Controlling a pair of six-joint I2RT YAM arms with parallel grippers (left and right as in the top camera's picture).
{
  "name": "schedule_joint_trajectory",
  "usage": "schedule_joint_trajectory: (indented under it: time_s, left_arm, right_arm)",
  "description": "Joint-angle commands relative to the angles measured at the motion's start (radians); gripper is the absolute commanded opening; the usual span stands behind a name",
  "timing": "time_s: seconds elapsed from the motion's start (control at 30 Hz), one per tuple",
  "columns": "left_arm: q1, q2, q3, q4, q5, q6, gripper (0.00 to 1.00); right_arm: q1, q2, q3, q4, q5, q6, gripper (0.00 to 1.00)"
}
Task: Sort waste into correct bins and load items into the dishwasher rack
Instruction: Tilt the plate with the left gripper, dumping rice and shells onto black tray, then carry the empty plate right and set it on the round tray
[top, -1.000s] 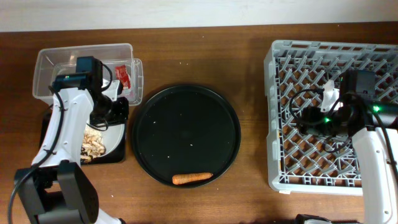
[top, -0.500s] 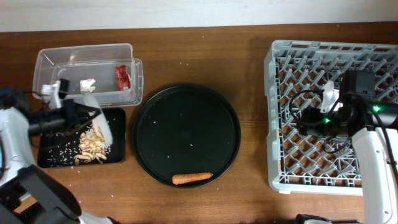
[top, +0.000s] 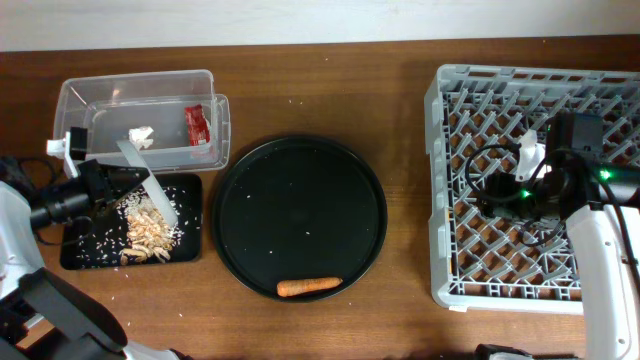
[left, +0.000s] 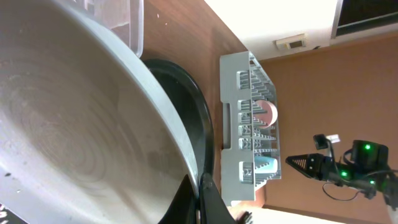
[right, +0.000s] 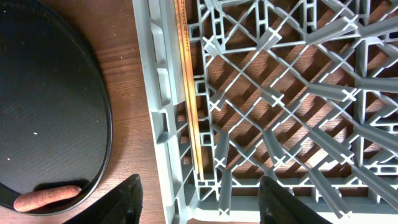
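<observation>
Now I see my left jaws clamped on the tilted pale grey round plate (left: 81, 124), my right jaws apart with the square grey plastic rack (right: 155, 112) beneath them.

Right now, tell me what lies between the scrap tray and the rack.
The round black tray with the carrot on it; the overhead view shows it.

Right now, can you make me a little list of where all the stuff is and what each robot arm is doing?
left end effector: shut on the plate, tilted over the black tray
right end effector: open, empty, over the dishwasher rack
in black tray: food scraps, rice
in clear tub: tissue, red wrapper
on round tray: carrot
in dishwasher rack: chopsticks, bowl, cup
</observation>
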Motion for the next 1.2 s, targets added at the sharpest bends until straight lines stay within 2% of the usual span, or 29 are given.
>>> schedule_joint_trajectory:
  time_s: [0.0,0.03,0.07,0.27,0.43,0.5,0.57,0.67,0.7,0.77,0.87,0.97,1.1,1.13,1.17]
  left_arm:
    - [0.005,-0.028,-0.006,-0.004,-0.012,-0.064,0.0]
    - [0.005,-0.035,-0.006,0.026,-0.018,-0.004,0.0]
    - [0.006,-0.035,-0.006,0.035,-0.054,-0.062,0.0]
    - [0.006,-0.036,-0.006,0.048,-0.061,-0.07,0.0]
    - [-0.052,-0.058,-0.006,-0.071,-0.042,-0.045,0.0]
    - [-0.174,-0.106,-0.006,-0.09,-0.047,-0.024,0.0]
    - [-0.347,-0.143,-0.006,0.001,-0.074,-0.031,0.0]
    - [-0.571,-0.14,-0.006,0.136,-0.183,-0.146,0.0]
    - [-0.714,-0.137,-0.006,0.23,-0.334,-0.256,0.0]
    - [-0.889,-0.13,-0.006,0.329,-0.552,-0.364,0.0]
    - [-1.086,-0.097,-0.006,0.399,-0.76,-0.394,0.0]
    - [-1.204,-0.014,-0.006,0.435,-0.817,-0.455,0.0]
    - [-1.262,0.101,-0.006,0.486,-0.817,-0.458,0.01]
    - [-1.27,0.113,-0.006,0.5,-0.813,-0.458,0.05]
    - [-1.272,0.108,-0.002,0.502,-0.813,-0.457,0.25]
  right_arm:
    - [-0.003,0.002,-0.006,-0.003,0.01,-0.011,0.59]
    - [-0.003,0.002,-0.006,-0.008,0.013,-0.011,0.59]
    - [-0.003,0.002,-0.006,-0.008,0.014,-0.011,0.59]
    - [-0.003,0.002,-0.006,-0.012,0.014,-0.011,0.59]
    - [-0.003,0.002,-0.006,-0.011,0.014,-0.011,0.59]
    - [-0.003,0.002,-0.006,-0.011,0.014,-0.011,0.59]
    - [-0.003,0.002,-0.006,-0.011,0.013,-0.011,0.59]
    - [-0.003,0.002,-0.006,-0.011,0.014,-0.011,0.59]
    - [-0.003,0.002,-0.006,-0.011,0.014,-0.011,0.59]
    - [-0.003,0.002,-0.006,-0.011,0.013,-0.011,0.59]
    - [-0.003,0.002,-0.006,-0.013,0.013,-0.011,0.59]
    - [-0.003,0.002,-0.006,-0.018,0.013,-0.011,0.59]
    - [-0.003,0.002,-0.006,-0.019,0.013,-0.011,0.6]
    - [-0.003,0.002,-0.006,-0.019,0.013,-0.011,0.6]
    - [-0.003,0.002,-0.006,-0.015,0.013,-0.011,0.6]
